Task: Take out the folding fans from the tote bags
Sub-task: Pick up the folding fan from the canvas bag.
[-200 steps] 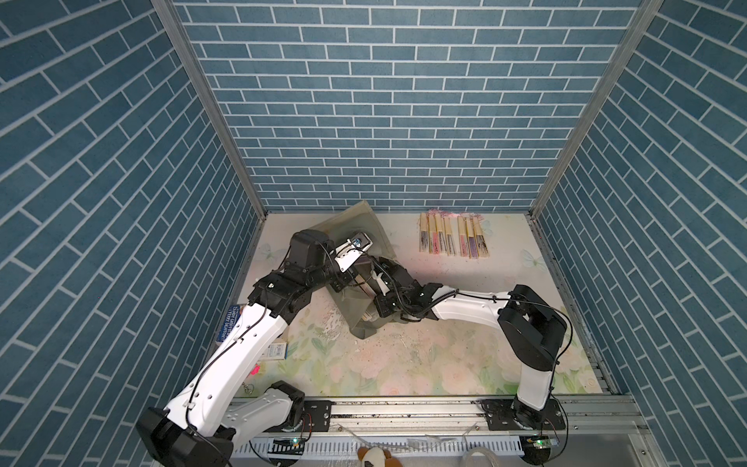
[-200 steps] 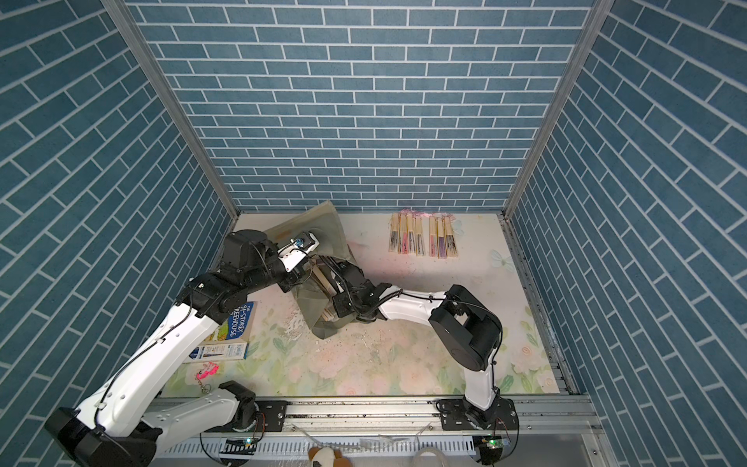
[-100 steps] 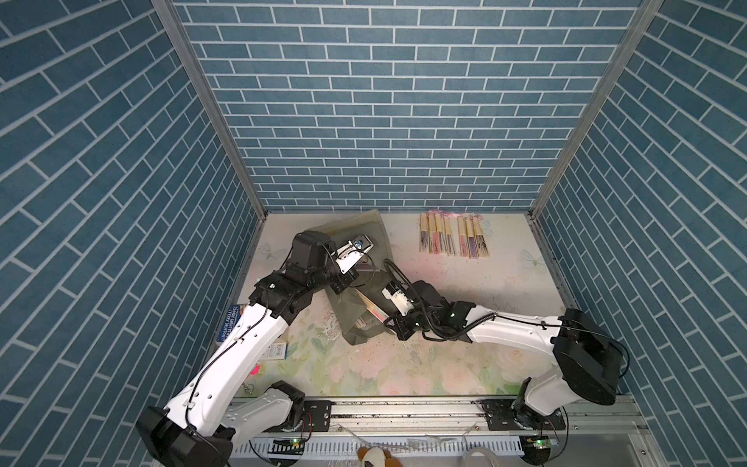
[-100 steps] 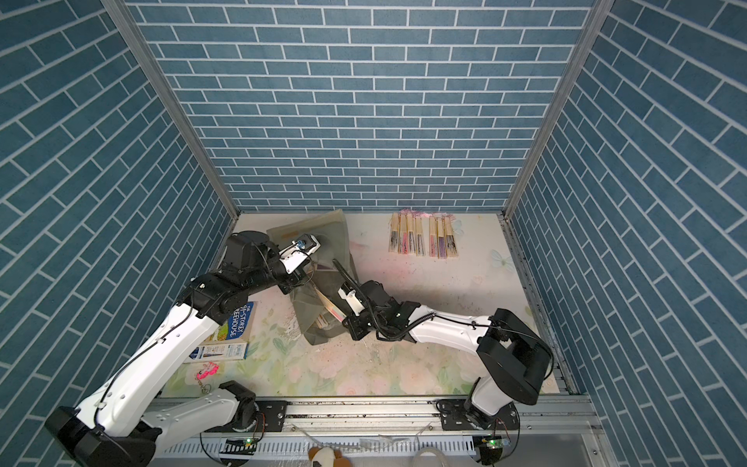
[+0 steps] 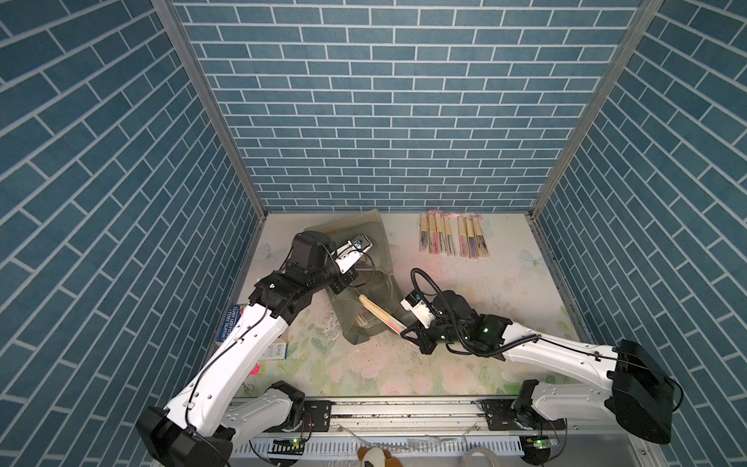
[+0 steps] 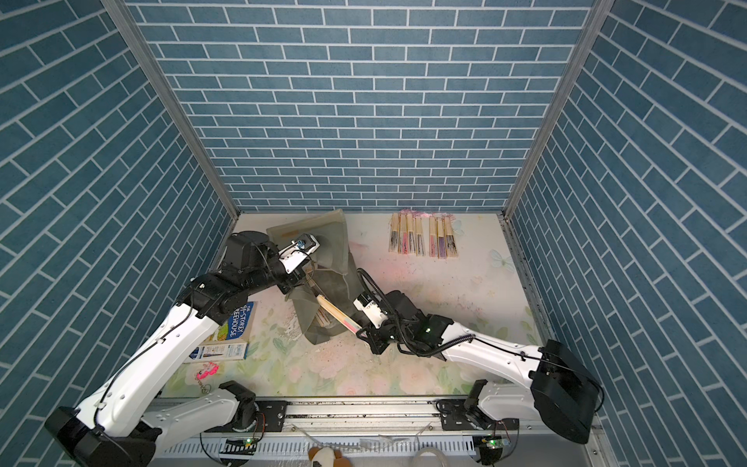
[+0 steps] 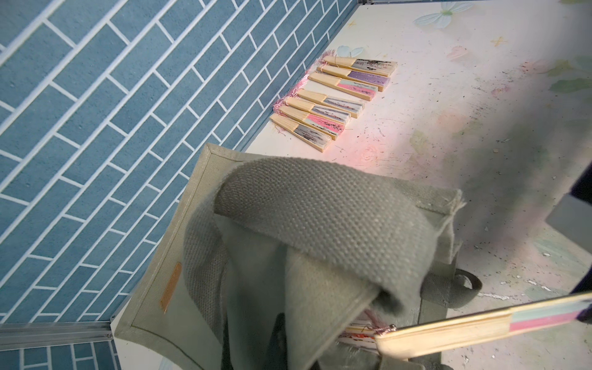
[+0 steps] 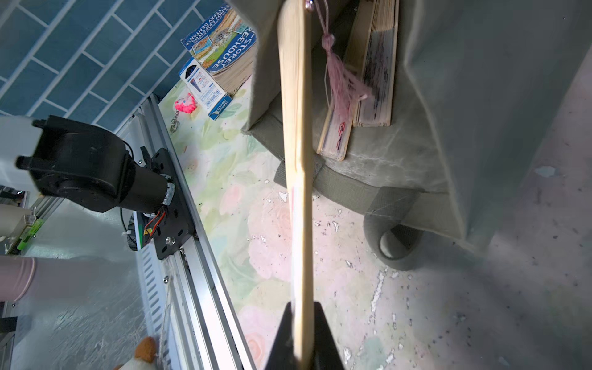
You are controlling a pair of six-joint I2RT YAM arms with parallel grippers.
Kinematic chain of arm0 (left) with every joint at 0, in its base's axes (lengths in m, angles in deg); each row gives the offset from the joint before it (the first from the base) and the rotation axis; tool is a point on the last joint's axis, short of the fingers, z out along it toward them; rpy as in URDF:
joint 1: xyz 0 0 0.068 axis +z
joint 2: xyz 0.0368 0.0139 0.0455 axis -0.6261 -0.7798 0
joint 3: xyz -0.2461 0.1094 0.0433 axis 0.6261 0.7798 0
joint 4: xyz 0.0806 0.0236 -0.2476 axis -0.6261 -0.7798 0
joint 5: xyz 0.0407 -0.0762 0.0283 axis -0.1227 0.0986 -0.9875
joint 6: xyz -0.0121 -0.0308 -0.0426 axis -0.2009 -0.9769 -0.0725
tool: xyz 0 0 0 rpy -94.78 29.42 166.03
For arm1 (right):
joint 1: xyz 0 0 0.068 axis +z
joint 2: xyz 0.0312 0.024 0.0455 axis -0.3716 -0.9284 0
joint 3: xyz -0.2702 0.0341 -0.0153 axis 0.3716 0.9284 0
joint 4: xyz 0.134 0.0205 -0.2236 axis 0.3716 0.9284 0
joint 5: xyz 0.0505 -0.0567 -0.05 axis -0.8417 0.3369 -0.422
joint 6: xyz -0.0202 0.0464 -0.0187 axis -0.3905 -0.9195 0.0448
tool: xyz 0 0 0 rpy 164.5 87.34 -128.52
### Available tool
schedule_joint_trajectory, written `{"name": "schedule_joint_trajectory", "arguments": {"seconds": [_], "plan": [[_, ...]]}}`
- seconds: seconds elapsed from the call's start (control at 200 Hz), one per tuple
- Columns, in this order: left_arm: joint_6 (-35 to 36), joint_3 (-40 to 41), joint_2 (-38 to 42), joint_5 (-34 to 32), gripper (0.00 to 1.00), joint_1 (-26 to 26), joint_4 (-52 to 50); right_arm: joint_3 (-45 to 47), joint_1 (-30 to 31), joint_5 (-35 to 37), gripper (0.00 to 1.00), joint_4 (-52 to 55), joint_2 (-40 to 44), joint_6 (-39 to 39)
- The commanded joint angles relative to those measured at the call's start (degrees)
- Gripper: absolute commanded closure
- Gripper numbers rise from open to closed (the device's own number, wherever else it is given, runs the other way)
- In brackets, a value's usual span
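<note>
The right gripper (image 5: 409,332) is clamping one folding fan (image 5: 379,316) by its pink pleated end, just right of centre in both top views. Its jaws are standing only as far apart as the fan is thick. In the right wrist view the dark fingers (image 8: 323,339) are pressing on the fan's two flat sides. The held fan is slanting up and to the left across the frame. Its bamboo end and pink tassel (image 8: 339,86) are hanging at the mouth of the grey-green tote bag (image 5: 374,230).

The left gripper (image 5: 338,286) is sitting fully closed at centre left, pinched on the bag's fabric and holding that side raised above the floral surface (image 5: 497,299). A woven strap (image 7: 320,205) is draping close before the left wrist camera. Two more closed fans (image 8: 373,80) are lying inside the bag's open mouth, side by side on its lower wall.

Seven fans are lying in a neat row (image 5: 452,240) at the upper right of the surface, near the back wall and well apart from the bag. A blue book (image 6: 239,323), a small box (image 6: 218,351) and a pink keychain (image 6: 207,370) are lying at the lower left.
</note>
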Motion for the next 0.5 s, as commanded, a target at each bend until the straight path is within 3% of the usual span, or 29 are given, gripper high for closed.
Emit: {"name": "schedule_joint_trajectory", "arguments": {"seconds": [0.0, 0.495], "plan": [[0.0, -0.1, 0.0, 0.0, 1.0, -0.1, 0.5, 0.5, 0.2, -1.9, 0.93, 3.6, 5.1, 5.7], [0.0, 0.0, -0.1, -0.3, 1.0, -0.2, 0.5, 3.9, 0.2, 3.6, 0.95, 6.2, 23.0, 5.1]]}}
